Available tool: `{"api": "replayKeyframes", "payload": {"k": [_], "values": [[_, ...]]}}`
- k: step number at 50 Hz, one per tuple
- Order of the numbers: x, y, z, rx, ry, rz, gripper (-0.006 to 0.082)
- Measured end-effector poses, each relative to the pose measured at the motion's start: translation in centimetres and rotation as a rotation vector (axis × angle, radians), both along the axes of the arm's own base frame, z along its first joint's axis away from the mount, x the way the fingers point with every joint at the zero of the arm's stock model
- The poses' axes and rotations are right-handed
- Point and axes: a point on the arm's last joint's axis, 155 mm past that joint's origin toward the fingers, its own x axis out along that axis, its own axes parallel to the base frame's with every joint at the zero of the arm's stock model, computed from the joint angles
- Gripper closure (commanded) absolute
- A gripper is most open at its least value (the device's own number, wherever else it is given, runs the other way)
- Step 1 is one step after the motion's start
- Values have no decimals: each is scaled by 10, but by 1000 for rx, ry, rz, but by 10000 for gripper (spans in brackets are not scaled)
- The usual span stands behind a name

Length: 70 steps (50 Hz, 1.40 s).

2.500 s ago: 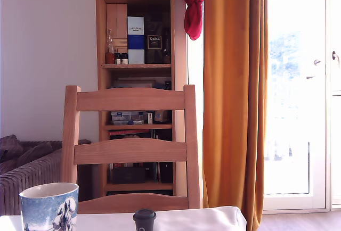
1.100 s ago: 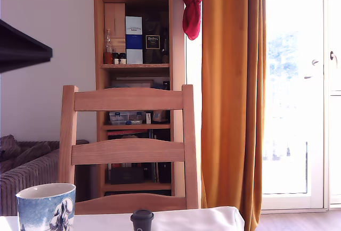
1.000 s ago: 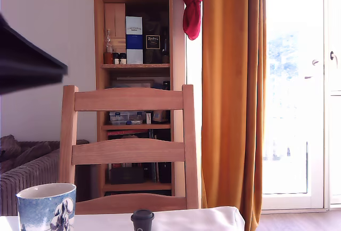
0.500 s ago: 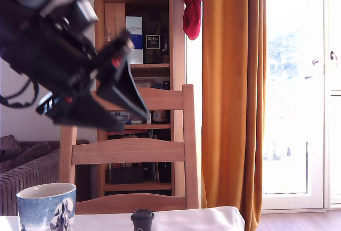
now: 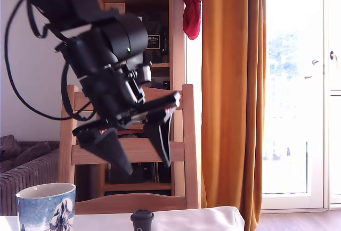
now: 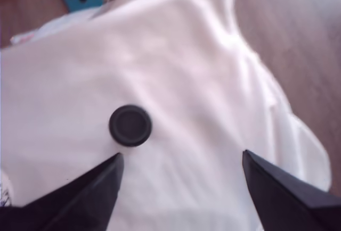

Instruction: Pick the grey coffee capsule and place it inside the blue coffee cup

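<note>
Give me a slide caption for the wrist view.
Open gripper above the grey coffee capsule on a white tablecloth.

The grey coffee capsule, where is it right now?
In the exterior view the grey coffee capsule stands on the white cloth, right of the blue coffee cup and below the open gripper.

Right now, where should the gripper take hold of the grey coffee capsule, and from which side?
Probably from above: the grey coffee capsule stands upright and alone on the white cloth. Close the open gripper across its tapered body under the wider rim.
</note>
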Motion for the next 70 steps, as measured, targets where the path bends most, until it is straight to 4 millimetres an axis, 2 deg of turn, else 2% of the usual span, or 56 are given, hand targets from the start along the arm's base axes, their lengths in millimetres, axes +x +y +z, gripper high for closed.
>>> {"api": "replayKeyframes", "payload": {"k": [8,21,39,53,70], "values": [[5,5,-21,67,34,8,112],[16,-2,-37,83,44,-2,112],[12,7,-83,147,121,-8,118],[30,-1,-78,107,72,0,156],[35,3,-76,86,86,16,156]]}}
